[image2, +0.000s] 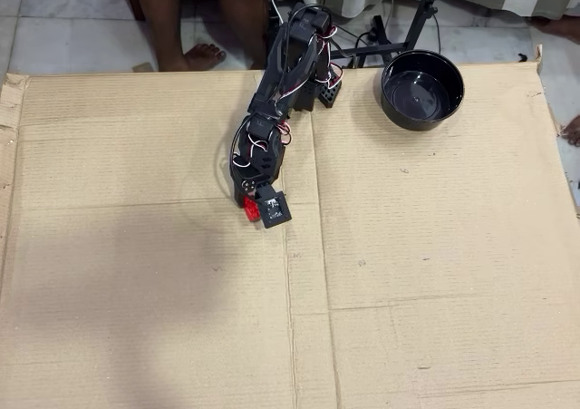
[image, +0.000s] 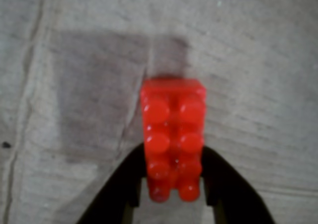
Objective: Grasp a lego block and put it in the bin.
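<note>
One red brick (image: pixel 173 139), glossy plastic with two rows of round studs, sits pinched at its near end between the black fingers of the gripper (image: pixel 173 191), over the cardboard (image: pixel 258 70). Seen from overhead, the brick (image2: pixel 250 208) shows as a red speck at the arm's (image2: pixel 276 92) tip near the corrugated sheet's centre fold, well apart from the round, glossy black bowl (image2: pixel 422 108) at the far edge.
</note>
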